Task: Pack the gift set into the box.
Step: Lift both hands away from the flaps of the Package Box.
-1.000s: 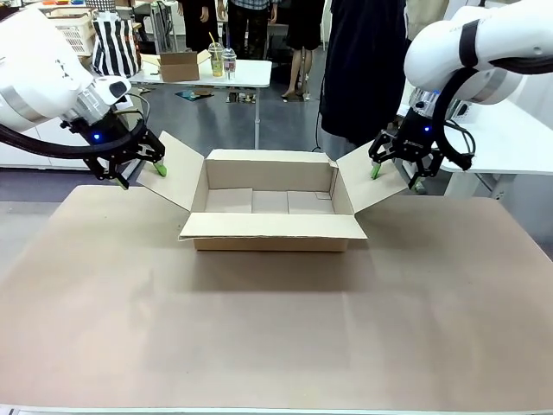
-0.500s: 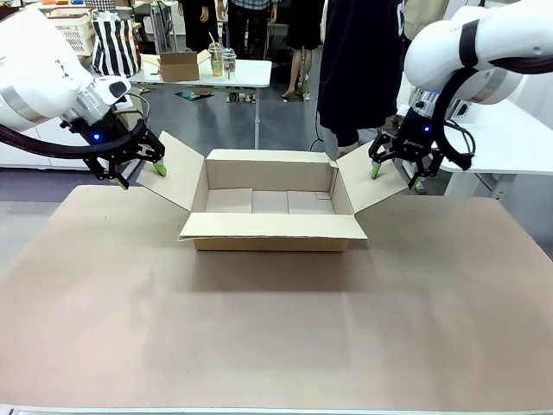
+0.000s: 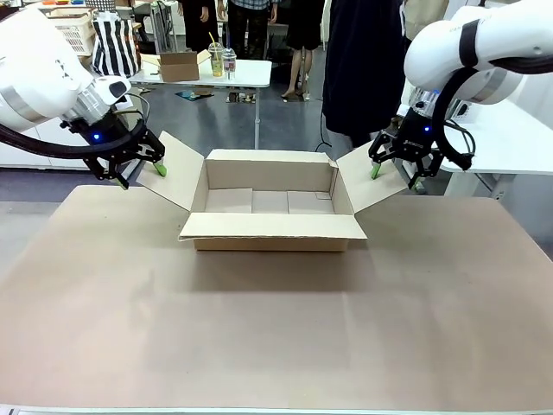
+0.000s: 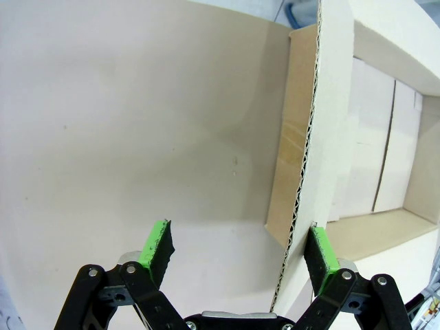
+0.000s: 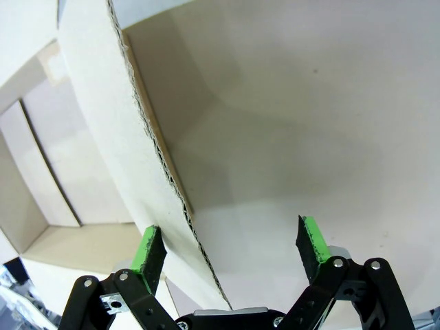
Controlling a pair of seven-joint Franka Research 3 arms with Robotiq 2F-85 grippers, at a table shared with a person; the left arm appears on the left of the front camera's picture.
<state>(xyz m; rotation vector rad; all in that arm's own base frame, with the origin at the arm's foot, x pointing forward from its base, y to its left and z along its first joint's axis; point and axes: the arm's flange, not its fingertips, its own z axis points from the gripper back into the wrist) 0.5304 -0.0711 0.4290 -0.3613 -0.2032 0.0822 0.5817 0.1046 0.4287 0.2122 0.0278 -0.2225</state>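
The box (image 3: 270,207) stands open at the far middle of the table, all its flaps spread out and its inside bare. My left gripper (image 3: 138,171) is open at the outer edge of the box's left flap (image 3: 177,169); in the left wrist view that flap's edge (image 4: 302,172) runs between the fingers, touching the right pad (image 4: 320,249). My right gripper (image 3: 396,176) is open at the right flap (image 3: 367,177); in the right wrist view the flap's edge (image 5: 155,144) lies beside the left pad (image 5: 148,251). The gift set is out of view.
A person in dark clothes (image 3: 363,65) stands behind the box at the far side. To the left of them is a white table (image 3: 203,73) with a small cardboard box and cups. The near half of my table (image 3: 276,328) is bare brown surface.
The person behind the box has shifted slightly. Both arms and the box have stayed in place.
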